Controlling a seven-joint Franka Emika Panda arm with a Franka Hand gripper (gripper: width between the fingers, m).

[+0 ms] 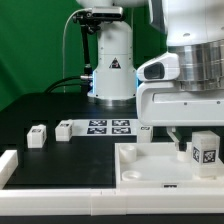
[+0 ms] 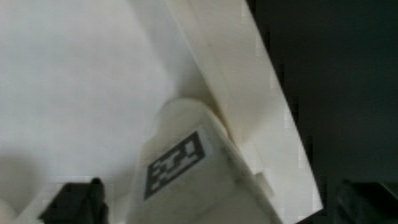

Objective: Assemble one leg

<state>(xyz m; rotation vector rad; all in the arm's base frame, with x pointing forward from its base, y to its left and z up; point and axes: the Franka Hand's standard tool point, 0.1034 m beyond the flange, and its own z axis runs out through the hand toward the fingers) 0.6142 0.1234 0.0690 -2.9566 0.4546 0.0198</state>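
Observation:
A leg (image 1: 205, 151), a small white block with a black-and-white tag, stands upright at the corner of the large white square tabletop (image 1: 150, 165) on the exterior view's right. My gripper (image 1: 196, 140) hangs right over it. In the wrist view the leg (image 2: 196, 160) lies between my dark fingertips (image 2: 75, 203), with a gap showing on each side, so the jaws stand open around it. The tabletop's flat face (image 2: 71, 80) fills the space behind the leg. Two more legs (image 1: 37, 135) (image 1: 64, 129) lie loose on the black table at the exterior view's left.
The marker board (image 1: 110, 126) lies at mid-table in front of the arm's base (image 1: 112, 70). A white border piece (image 1: 10, 165) sits at the front left, and a white strip (image 1: 70, 200) runs along the front edge.

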